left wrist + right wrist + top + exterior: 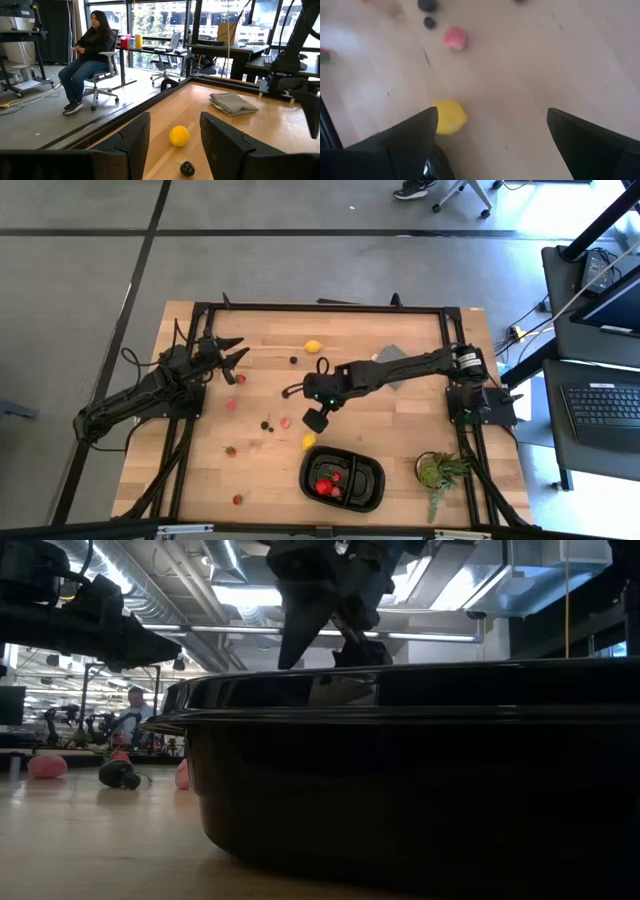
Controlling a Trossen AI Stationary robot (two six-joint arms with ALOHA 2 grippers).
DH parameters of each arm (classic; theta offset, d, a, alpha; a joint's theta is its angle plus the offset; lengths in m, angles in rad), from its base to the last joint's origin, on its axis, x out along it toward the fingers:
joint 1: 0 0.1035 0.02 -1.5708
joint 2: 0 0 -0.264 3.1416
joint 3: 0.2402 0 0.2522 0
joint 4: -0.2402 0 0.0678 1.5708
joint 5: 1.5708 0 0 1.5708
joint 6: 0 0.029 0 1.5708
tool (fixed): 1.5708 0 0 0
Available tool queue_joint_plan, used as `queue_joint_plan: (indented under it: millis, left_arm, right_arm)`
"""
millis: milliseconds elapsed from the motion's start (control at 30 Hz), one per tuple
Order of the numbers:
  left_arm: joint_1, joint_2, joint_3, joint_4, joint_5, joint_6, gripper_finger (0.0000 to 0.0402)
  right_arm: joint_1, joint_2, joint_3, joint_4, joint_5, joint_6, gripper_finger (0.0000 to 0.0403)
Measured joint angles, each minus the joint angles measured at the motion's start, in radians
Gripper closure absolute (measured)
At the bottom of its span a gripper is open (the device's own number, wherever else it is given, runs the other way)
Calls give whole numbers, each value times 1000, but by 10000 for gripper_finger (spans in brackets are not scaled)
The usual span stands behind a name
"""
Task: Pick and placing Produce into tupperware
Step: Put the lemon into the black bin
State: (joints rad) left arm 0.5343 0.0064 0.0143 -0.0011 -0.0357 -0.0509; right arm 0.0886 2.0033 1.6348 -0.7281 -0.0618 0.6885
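Yellow lemon (309,442) lies on the desk (400,430) just beside the black tupperware (372,490), which already holds red pieces. Right gripper (316,419) hangs above it, fingers spread wide, apparently to straddle it; left gripper (232,352) waits part open at the desk's left side, well short of the far lemon (314,346).

tray (343,480) near table's front edge | lemon (309,442) just behind it | plant (438,472) to its right

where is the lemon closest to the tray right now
In the high view the lemon lies on the table just beyond the tray's upper-left corner, below the open right gripper.
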Motion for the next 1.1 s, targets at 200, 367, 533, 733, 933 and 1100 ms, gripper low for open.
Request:
queue_joint_plan:
  millis: [200, 367, 533, 733, 933, 1100]
  left_arm:
    - [0, 0, 0, 0, 0, 0, 237]
    - [0, 0, 0, 0, 0, 0, 237]
    - [0, 0, 0, 0, 0, 0, 237]
    - [0, 0, 0, 0, 0, 0, 237]
    - [0, 0, 0, 0, 0, 0, 237]
    - [0, 0, 0, 0, 0, 0, 237]
  right_arm:
    - [24, 1, 0, 92, -7, -20, 28]
    - [29, 1, 0, 192, -1, -39, 28]
    - [30, 1, 0, 282, -2, -111, 28]
    - [30, 1, 0, 288, -2, -181, 28]
    - [33, 13, -2, 251, -1, -117, 28]
    - [36, 12, 0, 219, 2, -64, 28]
